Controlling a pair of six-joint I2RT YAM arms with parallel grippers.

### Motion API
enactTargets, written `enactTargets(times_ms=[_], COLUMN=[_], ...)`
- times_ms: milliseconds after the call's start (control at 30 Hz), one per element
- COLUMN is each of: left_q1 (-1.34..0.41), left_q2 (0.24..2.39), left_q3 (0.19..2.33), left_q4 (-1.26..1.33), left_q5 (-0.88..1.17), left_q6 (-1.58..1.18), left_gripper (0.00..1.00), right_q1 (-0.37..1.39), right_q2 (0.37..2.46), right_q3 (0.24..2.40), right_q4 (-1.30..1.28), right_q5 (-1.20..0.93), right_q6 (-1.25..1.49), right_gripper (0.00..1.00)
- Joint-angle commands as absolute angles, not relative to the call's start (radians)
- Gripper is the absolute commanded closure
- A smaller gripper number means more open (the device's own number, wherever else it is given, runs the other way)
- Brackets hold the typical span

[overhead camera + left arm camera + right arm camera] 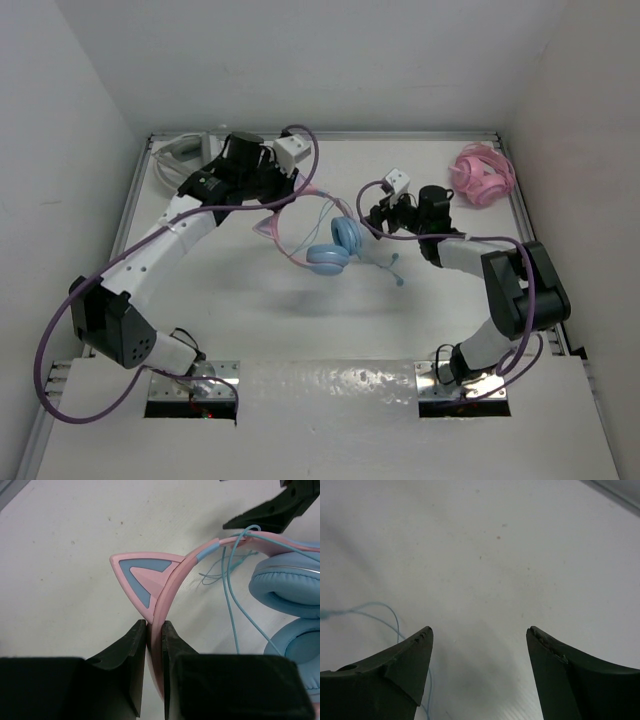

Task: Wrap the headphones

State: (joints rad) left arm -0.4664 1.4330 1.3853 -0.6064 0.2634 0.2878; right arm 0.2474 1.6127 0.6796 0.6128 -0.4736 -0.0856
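Pink headband of the headphones [176, 575] is clamped between the closed fingers of the left gripper [154, 626], right at the base of a cat ear [142, 572], and the band curves away toward the light blue ear cups [287, 587]. Seen from above, the cups sit over the middle of the white table [300, 330], between the two arms. The right gripper [480, 630] has its jaws wide apart with nothing between them, above bare tabletop, a loop of the thin blue cable [375, 607] beside one finger. All-pink headphones [482, 173] lie in the far right corner, white-grey headphones [180, 150] in the far left
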Motion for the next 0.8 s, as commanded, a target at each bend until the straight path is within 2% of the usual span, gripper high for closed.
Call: enactTargets(times_ms=[0, 267, 333, 467, 767], left_q1=[-0.434, -0.417, -0.417, -0.417, -0.417], left_q2=[1.401, 1.411, 1.414, 1.419, 1.420], left_q3=[1.486, 1.594, 1.604, 1.623, 1.664], left_q4=[-0.575, -0.595, -0.597, -0.598, -0.614], left_q5=[0.356, 0.377, 0.376, 0.382, 0.393], left_q6=[0.209, 0.173, 0.172, 0.169, 0.160], left_gripper=[1.00, 1.00, 1.00, 1.00, 1.00], right_q1=[0.227, 0.198, 0.198, 0.202, 0.264], right_q2=[1.578, 1.591, 1.604, 1.655, 1.769], right_q3=[0.621, 0.505, 0.489, 0.456, 0.543], right_q4=[0.686, 0.834, 0.911, 1.107, 0.984], right_q5=[-0.506, -0.646, -0.725, -0.712, -0.707], right_q6=[-0.058, -0.167, -0.186, -0.108, -0.135], right_gripper=[0.26, 0.25, 0.23, 0.20, 0.22])
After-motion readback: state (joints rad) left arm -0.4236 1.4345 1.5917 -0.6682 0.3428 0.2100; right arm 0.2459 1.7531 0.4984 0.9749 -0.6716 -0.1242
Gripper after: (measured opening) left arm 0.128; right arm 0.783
